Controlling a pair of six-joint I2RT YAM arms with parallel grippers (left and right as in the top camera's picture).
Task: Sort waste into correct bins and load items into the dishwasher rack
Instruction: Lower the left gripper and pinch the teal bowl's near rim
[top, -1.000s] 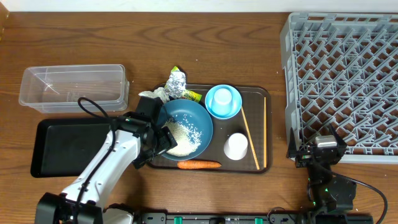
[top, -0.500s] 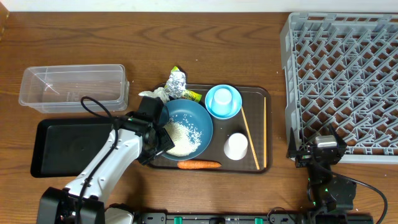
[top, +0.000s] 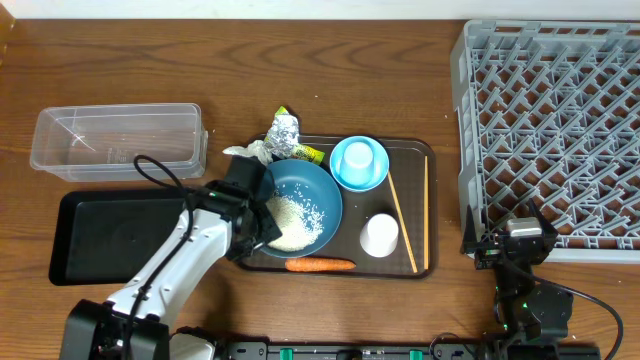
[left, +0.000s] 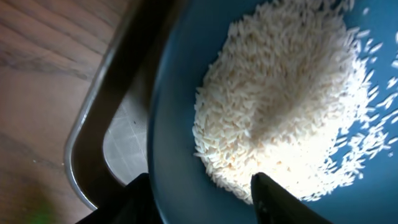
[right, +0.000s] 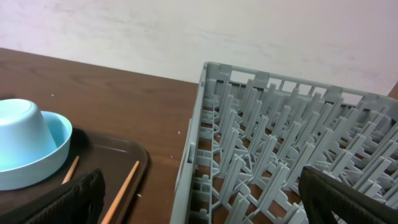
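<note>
Large dark blue bowl (top: 312, 185) holding heap of white rice grains (top: 290, 222) sits at left end of dark brown serving tray (top: 412, 160) on desk (top: 350, 70). Left fingers (left: 273, 202) straddle bowl's rim, one outside, one inside over rice. Whether they pinch the wall, cannot tell. Small orange carrot (top: 320, 265) just beside bowl. Right fingers (right: 68, 202) spread wide, empty, near dishwasher rack (top: 550, 120).
</note>
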